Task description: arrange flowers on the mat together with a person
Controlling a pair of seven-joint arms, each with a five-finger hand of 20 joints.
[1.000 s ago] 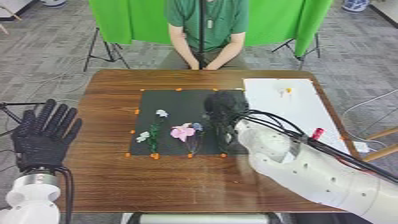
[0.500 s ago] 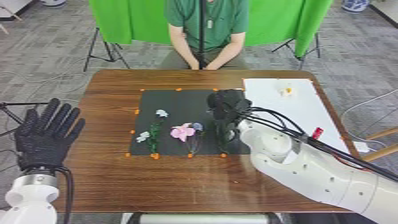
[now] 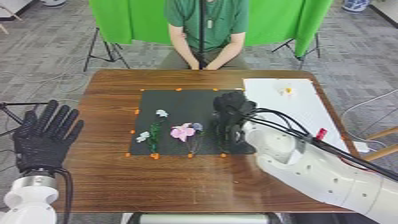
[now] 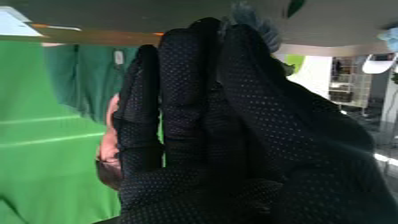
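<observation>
I had my right hand (image 3: pixel 233 107) above the right part of the black mat (image 3: pixel 169 102). In the right wrist view its fingers (image 4: pixel 182 70) were almost straight and close together, and the thumb (image 4: pixel 258 85) lay close along them. A feathery blue-grey bloom (image 4: pixel 259 26) was just by the thumb tip, but I could not tell if the hand was gripping it. In the head view, a thin dark green stem (image 3: pixel 222 144) lay on the mat, at the near side of this hand.

My left hand (image 3: pixel 44 132) was well apart, to the left of the table (image 3: pixel 160 185). It was open, with its fingers straight and spread, and it held nothing.

On the mat, the white flowers (image 3: pixel 162 113) with green leaves lay at the left. A pink flower (image 3: pixel 182 132) lay near the middle, and a blue-grey flower (image 3: pixel 197 127) was just at its right. To the right of the mat was a white sheet (image 3: pixel 275 100) with a small yellow piece (image 3: pixel 288 90) on its far part.
</observation>
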